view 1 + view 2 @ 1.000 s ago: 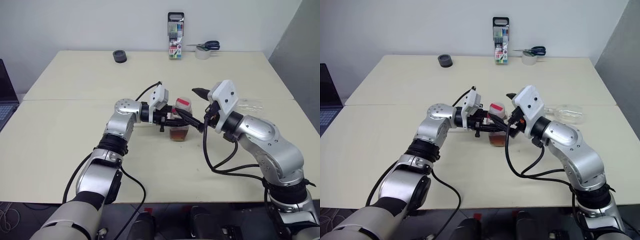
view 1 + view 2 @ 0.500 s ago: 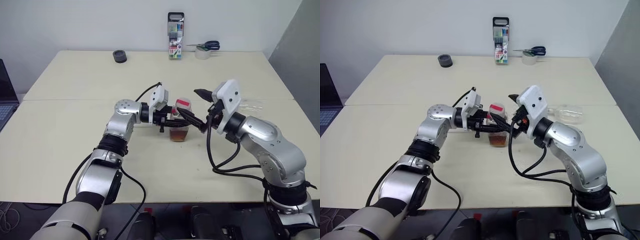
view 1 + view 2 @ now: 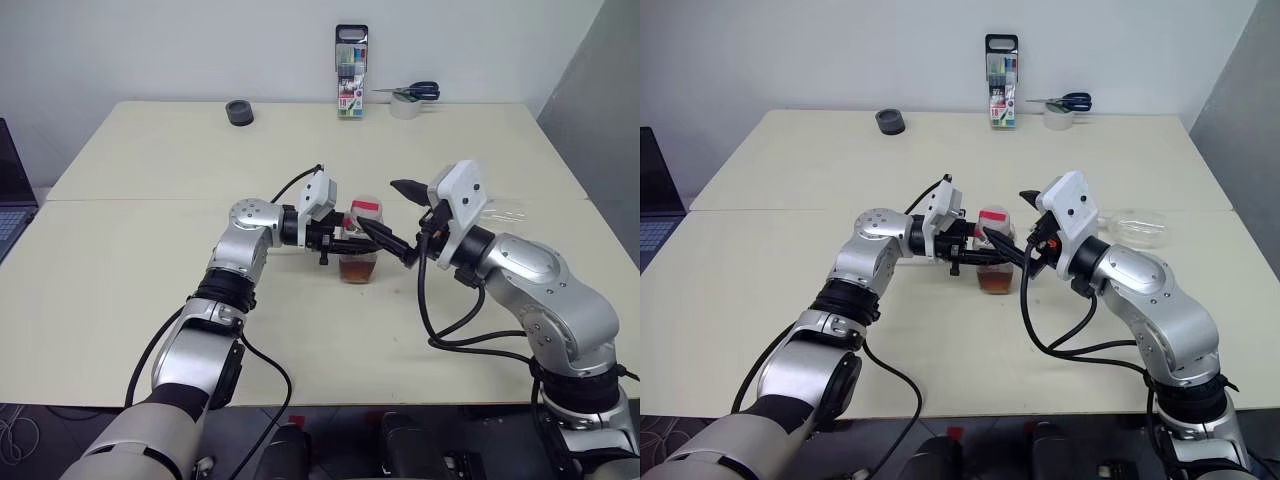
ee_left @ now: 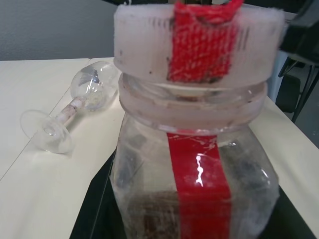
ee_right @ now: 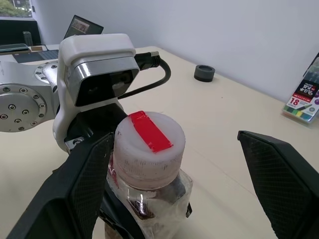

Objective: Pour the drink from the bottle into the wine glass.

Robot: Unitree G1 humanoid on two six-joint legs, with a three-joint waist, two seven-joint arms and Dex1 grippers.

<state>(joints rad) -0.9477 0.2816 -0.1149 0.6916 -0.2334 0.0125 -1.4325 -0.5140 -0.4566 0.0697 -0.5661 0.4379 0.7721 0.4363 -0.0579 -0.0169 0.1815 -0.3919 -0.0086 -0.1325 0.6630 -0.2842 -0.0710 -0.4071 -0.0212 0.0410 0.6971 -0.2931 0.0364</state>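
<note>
Bottle: I see the bottle upright near the middle of the table, cap on, a red tape strip across the whitish cap and down the body.
Drink: I see the drink low in the bottle, reddish-brown.
Left gripper: I have the left gripper reaching in level from the bottle's left, fingers pinched on the bottle's body just under the cap.
Right gripper: I have the right gripper at cap height on the bottle's right, fingers spread wide. In the right wrist view one finger sits close beside the cap and the other stands well off; I see no grip on the cap.
Glass: I see the glass lying on its side on the table, to the right of the bottle, behind the right arm, empty.
Back edge: I see a marker pack, scissors on a tape roll, and a dark round piece, all well apart from the bottle.
</note>
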